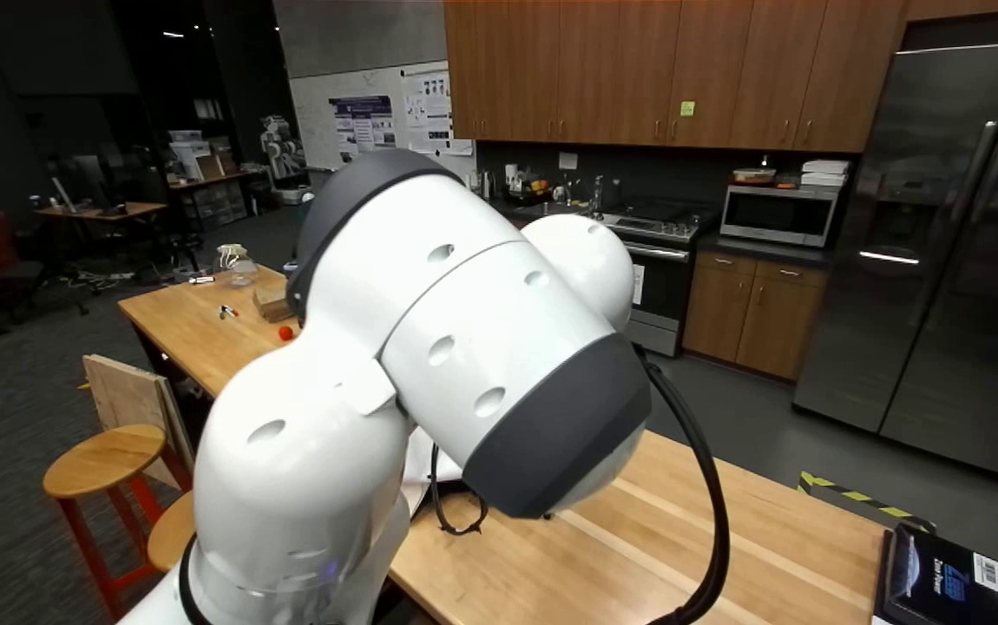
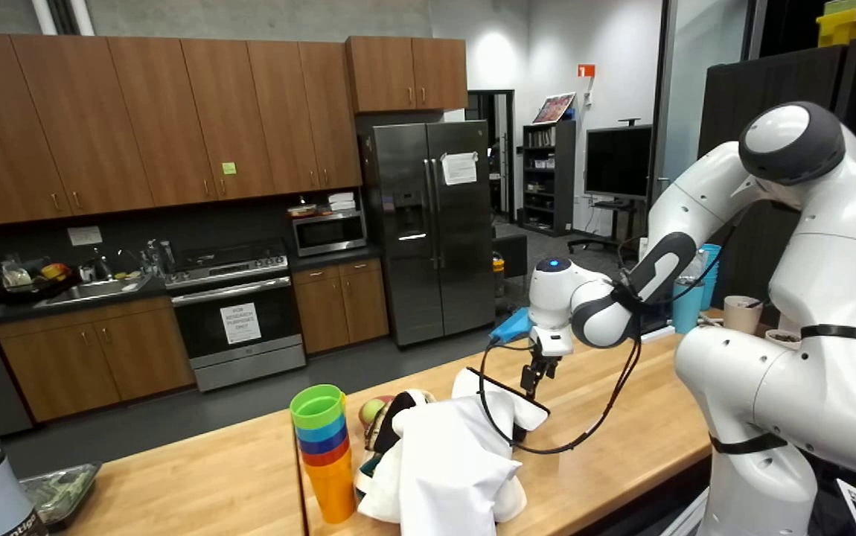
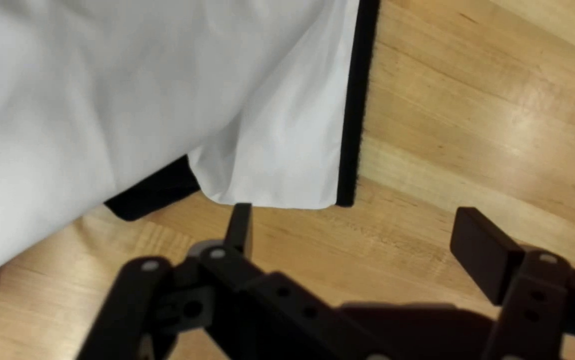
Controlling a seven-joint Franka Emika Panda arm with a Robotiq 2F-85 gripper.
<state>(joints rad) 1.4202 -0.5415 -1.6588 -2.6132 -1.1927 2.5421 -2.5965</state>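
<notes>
A white cloth item (image 3: 92,100) with a black strip (image 3: 356,100) along one edge fills the upper left of the wrist view. In an exterior view the white cloth (image 2: 458,454) lies in a bulky heap on the wooden table. My gripper (image 3: 352,227) stands open over bare wood, with nothing between its fingers. Its left fingertip (image 3: 239,225) appears near the cloth's lower edge; contact cannot be told. In an exterior view my gripper (image 2: 530,388) points down beside the cloth's dark-edged flap (image 2: 506,391). The arm hides the gripper in the remaining exterior view.
A stack of coloured cups (image 2: 327,454) stands beside the cloth, with an apple (image 2: 373,409) behind it. A black cable (image 2: 607,413) loops from the arm over the table. Blue cups (image 2: 687,305) stand near the arm's base. A dark box (image 1: 946,577) sits at a table end.
</notes>
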